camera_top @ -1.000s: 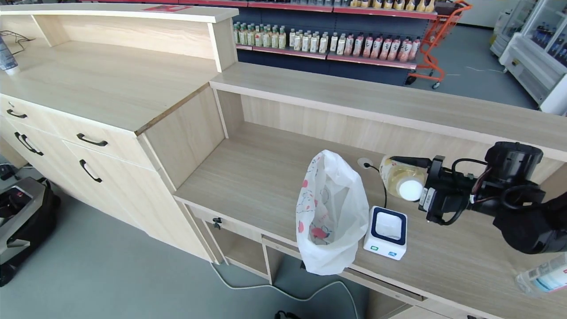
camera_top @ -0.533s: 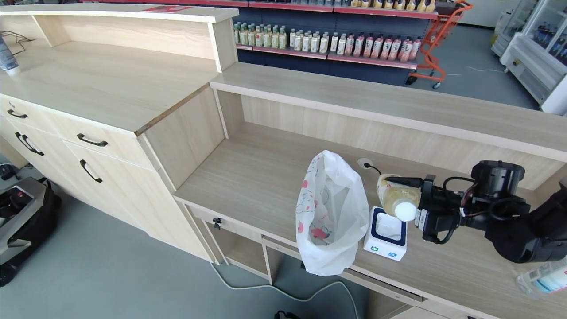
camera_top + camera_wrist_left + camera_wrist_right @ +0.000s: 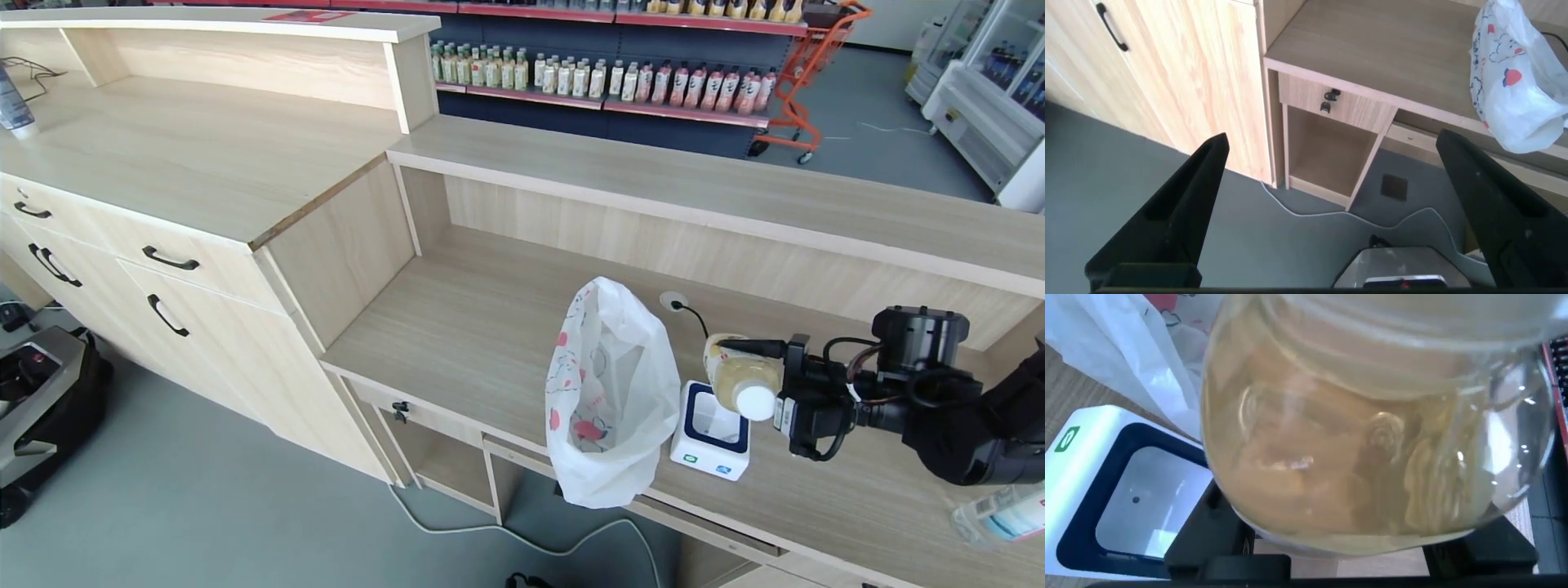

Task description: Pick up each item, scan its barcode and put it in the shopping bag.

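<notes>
**Right arm holding a drink bottle over the scanner**

Nearest to me, my left gripper (image 3: pixel 1331 208) hangs over the floor in front of the counter (image 3: pixel 490 327), jaws spread wide with nothing between them. At the counter's near right a clear bottle (image 3: pixel 1000 513) lies on its side, well apart from the rest. At the near edge stands the white shopping bag (image 3: pixel 608 392), limp, mouth up, its belly bulging past the edge. Just to the right of it sits the barcode scanner (image 3: pixel 712 429), window facing up. Above the scanner's far right corner my right gripper (image 3: pixel 755 371) is clamped across the drink bottle (image 3: pixel 731 376). The bottle lies roughly level, capped end toward me and amber liquid inside, close over the window but apart from it. Farther back, the scanner's cable (image 3: pixel 698 322) runs to a hole in the countertop.

Hazards, as I judge them:
- **No read:** I can make out no barcode in either view, so the code may face away from the window and the scan may fail.
- **Slipping:** the bottle is smooth and round, so turning the wrist to find the code could let it roll or slip in the jaws.
- **Knocking the scanner:** lowering further could knock the scanner.
- **Upsetting the bag:** the bag is unsupported and overhangs, so a heavy bottle released onto its rim could fold the mouth or drag the bag off the near edge.
</notes>
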### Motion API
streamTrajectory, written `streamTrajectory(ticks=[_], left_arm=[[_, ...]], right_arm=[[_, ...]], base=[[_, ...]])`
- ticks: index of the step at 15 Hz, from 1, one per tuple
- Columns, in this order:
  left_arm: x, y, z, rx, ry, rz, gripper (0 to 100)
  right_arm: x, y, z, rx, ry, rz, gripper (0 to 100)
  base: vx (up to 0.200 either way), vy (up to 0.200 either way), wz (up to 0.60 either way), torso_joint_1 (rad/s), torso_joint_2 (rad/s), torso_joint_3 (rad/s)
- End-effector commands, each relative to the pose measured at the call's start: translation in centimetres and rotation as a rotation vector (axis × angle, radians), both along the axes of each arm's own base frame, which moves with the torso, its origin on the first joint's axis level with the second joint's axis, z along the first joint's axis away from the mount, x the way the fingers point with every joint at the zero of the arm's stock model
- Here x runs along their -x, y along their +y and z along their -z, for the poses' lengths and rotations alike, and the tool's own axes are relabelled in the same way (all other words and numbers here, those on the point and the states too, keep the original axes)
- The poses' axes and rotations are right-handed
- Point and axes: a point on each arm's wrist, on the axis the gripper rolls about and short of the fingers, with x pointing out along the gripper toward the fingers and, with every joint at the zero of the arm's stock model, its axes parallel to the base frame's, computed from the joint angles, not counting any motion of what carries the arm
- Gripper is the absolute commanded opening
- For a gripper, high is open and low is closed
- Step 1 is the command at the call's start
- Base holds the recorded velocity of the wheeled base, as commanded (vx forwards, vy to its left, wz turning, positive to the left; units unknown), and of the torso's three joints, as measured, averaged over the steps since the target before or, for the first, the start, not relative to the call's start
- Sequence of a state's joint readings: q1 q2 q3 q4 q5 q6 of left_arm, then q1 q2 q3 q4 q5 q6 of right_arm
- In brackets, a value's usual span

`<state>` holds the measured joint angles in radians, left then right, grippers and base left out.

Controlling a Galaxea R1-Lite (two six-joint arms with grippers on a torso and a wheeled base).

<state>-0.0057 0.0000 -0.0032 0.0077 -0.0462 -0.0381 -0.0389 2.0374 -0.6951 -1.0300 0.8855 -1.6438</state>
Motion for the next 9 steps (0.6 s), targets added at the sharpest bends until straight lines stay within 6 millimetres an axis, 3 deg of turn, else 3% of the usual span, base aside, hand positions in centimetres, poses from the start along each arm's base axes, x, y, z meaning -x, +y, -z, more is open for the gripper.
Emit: streamTrajectory(ticks=[1,9], left_arm=[[0.0,0.0,0.0,0.000,0.000,0.000,100],[0.0,0.0,0.0,0.000,0.000,0.000,100]], right_arm=[[0.1,-0.3,0.3,0.004,0.019,0.006,0],[-0.2,-0.7,1.6,0.012,0.045,0.010,0]], base=[[0.000,0.000,0.00,0.000,0.00,0.000],[0.000,0.000,0.00,0.000,0.00,0.000]])
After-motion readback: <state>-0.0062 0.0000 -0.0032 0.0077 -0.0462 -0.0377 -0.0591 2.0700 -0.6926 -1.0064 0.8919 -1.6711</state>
